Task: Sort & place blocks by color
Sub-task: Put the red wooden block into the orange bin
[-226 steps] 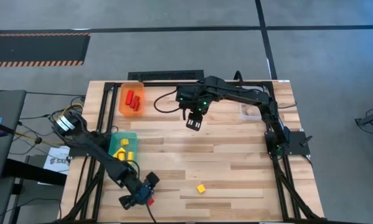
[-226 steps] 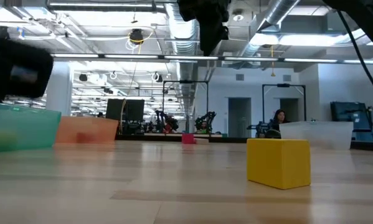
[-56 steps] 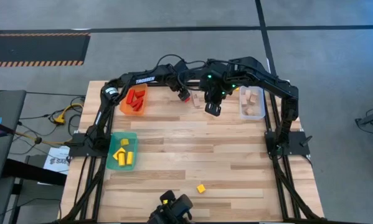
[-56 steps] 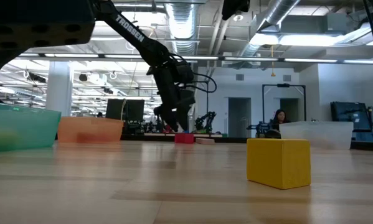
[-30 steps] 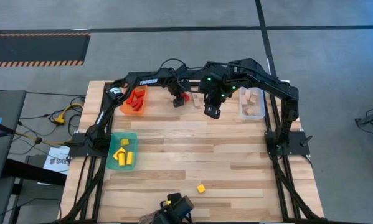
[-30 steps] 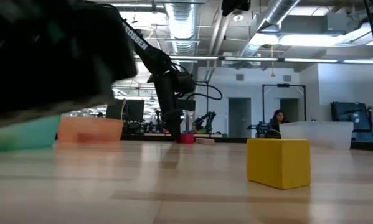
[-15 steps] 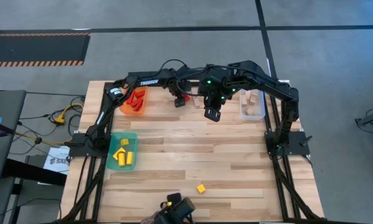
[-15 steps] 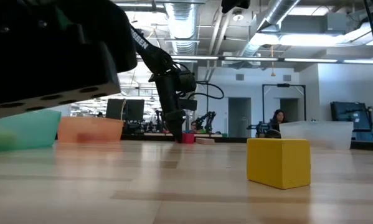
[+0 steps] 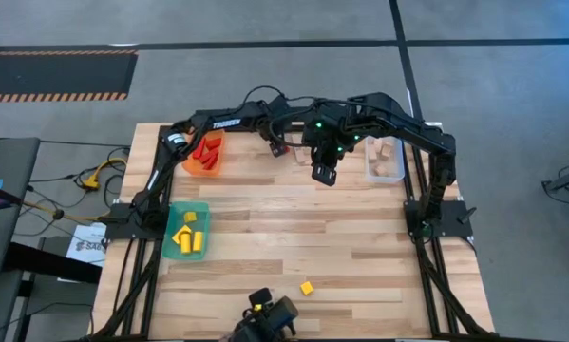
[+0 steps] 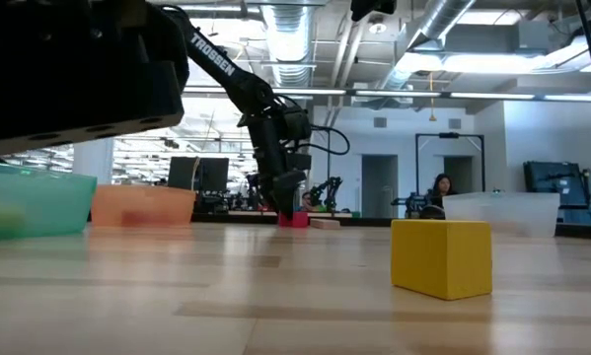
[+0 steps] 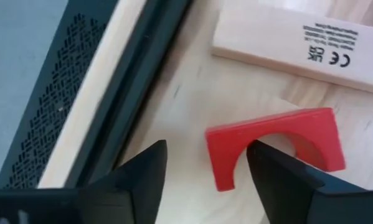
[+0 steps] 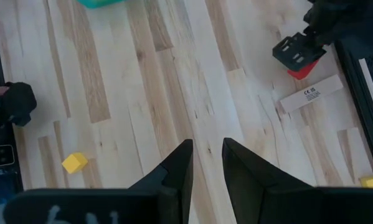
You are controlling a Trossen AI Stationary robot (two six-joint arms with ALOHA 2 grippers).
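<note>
Left hand [image 11: 202, 168] spread open around red arch block [image 11: 274, 144].

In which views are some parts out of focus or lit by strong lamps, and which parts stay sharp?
Low view: a big dark blurred shape fills the upper left, the teal bin looks soft, bright ceiling lamps glare, yet the yellow cube is sharp. Left wrist view: the left gripper has its own fingers blurred, while the red arch block and the printed wooden bar are sharp.
</note>
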